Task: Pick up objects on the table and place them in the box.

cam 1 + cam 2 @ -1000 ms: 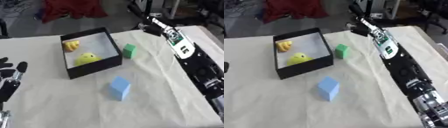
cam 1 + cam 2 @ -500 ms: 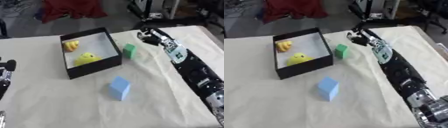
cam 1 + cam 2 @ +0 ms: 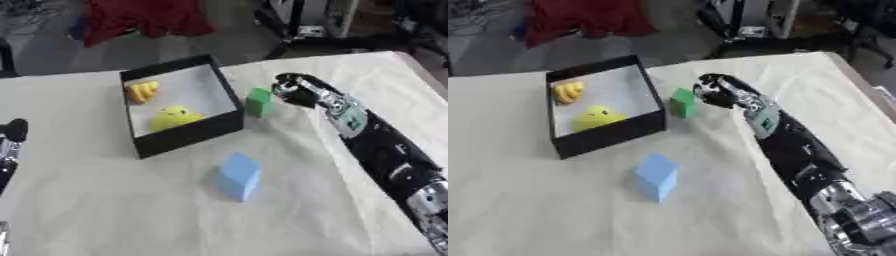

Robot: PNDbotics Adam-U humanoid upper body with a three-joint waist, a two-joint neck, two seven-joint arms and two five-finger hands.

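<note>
A black box (image 3: 186, 133) stands left of centre and holds two yellow things (image 3: 173, 116), one round and one smaller at the back. A small green block (image 3: 682, 102) stands just off the box's right wall. My right hand (image 3: 716, 90) is right next to that block on its right side, open, with its fingers loosely bent toward it; I cannot tell whether they touch it. A light blue block (image 3: 238, 175) lies in front of the box on the cloth. Only a bit of my left hand (image 3: 12, 131) shows at the left edge, pointing up.
A cream cloth (image 3: 105, 215) covers the table. My right forearm (image 3: 798, 150) lies diagonally across the right half of it. Behind the far edge are a red cloth (image 3: 144, 17) and dark equipment (image 3: 306, 20).
My right hand has come down almost straight to the green block's side. The left hand has barely moved.
</note>
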